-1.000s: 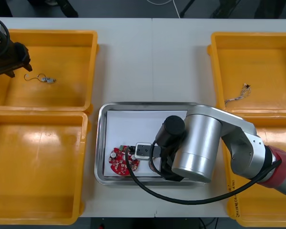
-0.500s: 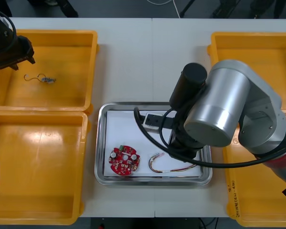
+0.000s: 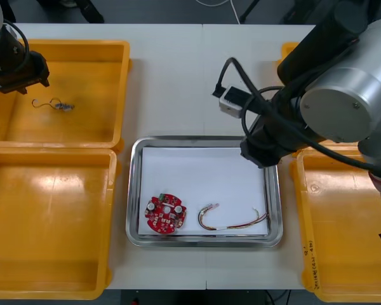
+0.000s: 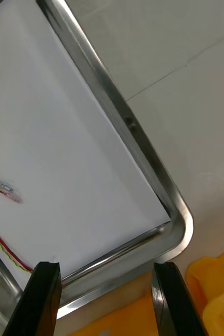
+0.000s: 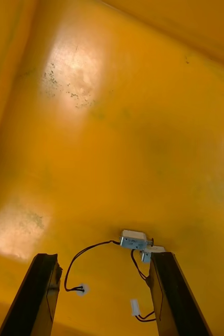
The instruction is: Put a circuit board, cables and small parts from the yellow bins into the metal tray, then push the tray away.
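Right jaws, spread and empty, have lifted clear: red-and-yellow cable now delivered into metal tray beside circuit board. Left jaws spread above small metal part.

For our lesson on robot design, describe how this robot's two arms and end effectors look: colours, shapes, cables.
The right arm is a thick silver cylinder with black joints, black cables looping along it and a small white box. The left arm looks grey with a black end. The right end effector and the left end effector each have two flat black fingers.
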Motion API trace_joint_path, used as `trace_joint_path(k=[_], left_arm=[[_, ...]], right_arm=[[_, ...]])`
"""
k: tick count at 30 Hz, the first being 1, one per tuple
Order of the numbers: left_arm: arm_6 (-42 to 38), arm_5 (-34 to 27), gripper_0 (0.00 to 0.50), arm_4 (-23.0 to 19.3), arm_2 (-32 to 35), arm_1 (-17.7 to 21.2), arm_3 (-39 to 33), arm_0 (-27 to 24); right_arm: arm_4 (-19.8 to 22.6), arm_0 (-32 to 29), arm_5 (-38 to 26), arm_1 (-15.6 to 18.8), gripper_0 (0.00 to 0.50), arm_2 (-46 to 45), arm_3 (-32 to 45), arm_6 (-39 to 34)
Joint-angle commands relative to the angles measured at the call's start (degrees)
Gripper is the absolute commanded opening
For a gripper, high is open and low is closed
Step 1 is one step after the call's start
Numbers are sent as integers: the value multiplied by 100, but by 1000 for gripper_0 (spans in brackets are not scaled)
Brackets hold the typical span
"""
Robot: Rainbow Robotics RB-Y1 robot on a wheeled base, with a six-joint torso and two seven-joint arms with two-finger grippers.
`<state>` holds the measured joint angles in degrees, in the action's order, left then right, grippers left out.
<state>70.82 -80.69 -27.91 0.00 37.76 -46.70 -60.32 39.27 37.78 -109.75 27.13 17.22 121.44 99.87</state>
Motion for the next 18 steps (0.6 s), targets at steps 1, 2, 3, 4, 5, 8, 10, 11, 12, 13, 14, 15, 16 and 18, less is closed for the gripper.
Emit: trace_joint_path(k=[1,2,3,4,5,8,10,11,12,13,14,15,16,18], left_arm=[[670,229,500,-31,-71,30,91,-340],[670,282,500,-39,-71,4,135,-340],[679,299,500,-39,-62,-5,143,-332],[679,343,500,-48,-62,-40,170,-332],[688,361,500,-48,-71,-58,196,-332],[688,396,500,-48,-71,-102,214,-332],[688,414,500,-39,-71,-137,223,-332],[688,422,500,-39,-71,-146,231,-332],[688,431,500,-39,-71,-163,231,-332],[688,449,500,-48,-71,-190,249,-323],[679,475,500,-39,-88,-216,258,-323],[670,493,500,-39,-106,-234,258,-323],[661,537,500,-48,-150,-243,284,-323],[635,625,500,-48,-255,-269,319,-323]], right_arm=[[143,327,-25,143,500,-544,-68,-671],[169,353,-25,170,500,-632,-147,-803],[169,371,-25,179,500,-685,-182,-856],[134,406,-25,196,500,-773,-252,-970],[81,441,-25,196,500,-843,-305,-1075],[-112,503,-25,205,500,-1019,-454,-1400],[-235,538,-25,205,500,-1098,-560,-1620],[-306,564,-25,205,500,-1151,-657,-1734],[-349,582,-25,196,500,-1177,-692,-1796],[-420,599,-25,205,500,-1230,-771,-1875],[-481,626,-25,205,500,-1283,-850,-1954],[-516,643,-25,205,500,-1318,-894,-1989],[-578,661,-25,205,500,-1379,-982,-2051],[-675,714,-25,205,500,-1467,-1131,-2200]])
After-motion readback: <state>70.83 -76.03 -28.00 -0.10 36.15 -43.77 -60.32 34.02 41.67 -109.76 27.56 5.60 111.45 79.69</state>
